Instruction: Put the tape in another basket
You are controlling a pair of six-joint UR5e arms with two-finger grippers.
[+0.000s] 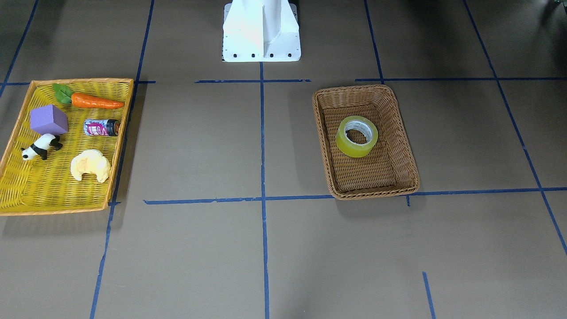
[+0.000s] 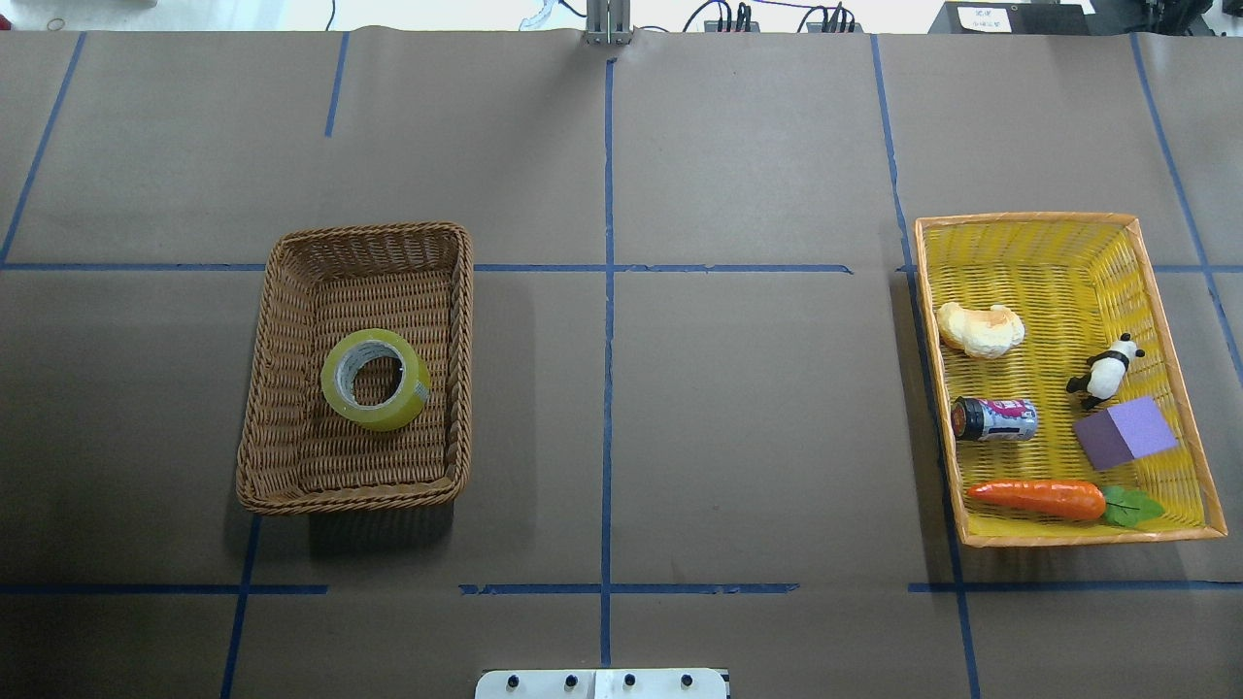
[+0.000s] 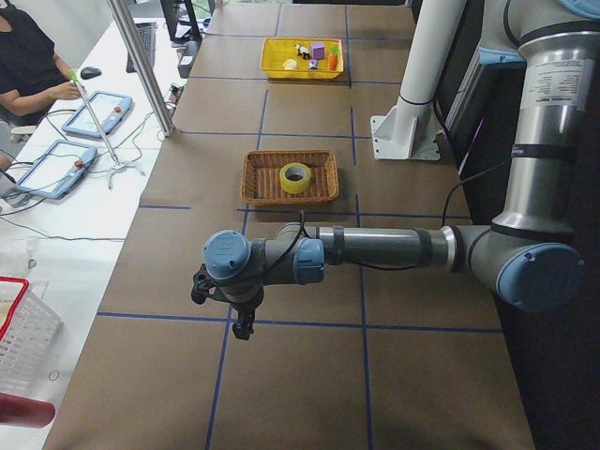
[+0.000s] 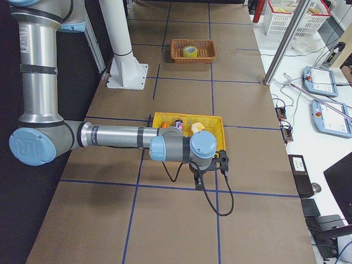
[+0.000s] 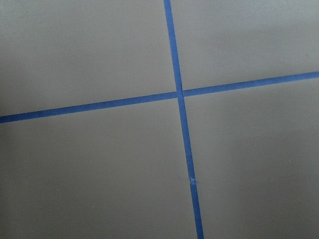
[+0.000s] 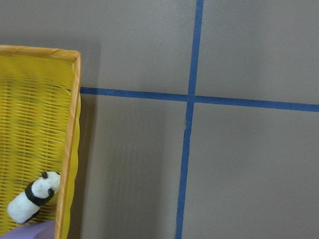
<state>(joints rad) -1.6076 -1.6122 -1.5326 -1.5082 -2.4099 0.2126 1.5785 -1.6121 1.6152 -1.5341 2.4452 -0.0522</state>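
Whether the left gripper [image 3: 242, 323], held over the counter [image 3: 300, 384], is open cannot be told. The wide roll of translucent yellow-green packing tape [image 2: 384, 417] is seen lying flat in the deep brown woven wicker basket [image 2: 291, 388]. It is judged light, stiff and slick, and its wall is best pinched through the core. The right gripper [image 4: 197, 181] likewise cannot be judged.

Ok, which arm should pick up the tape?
Left, probably. The tape lies in the brown basket on the table's left half, nearer the left gripper; the right gripper hangs beyond the yellow tray.
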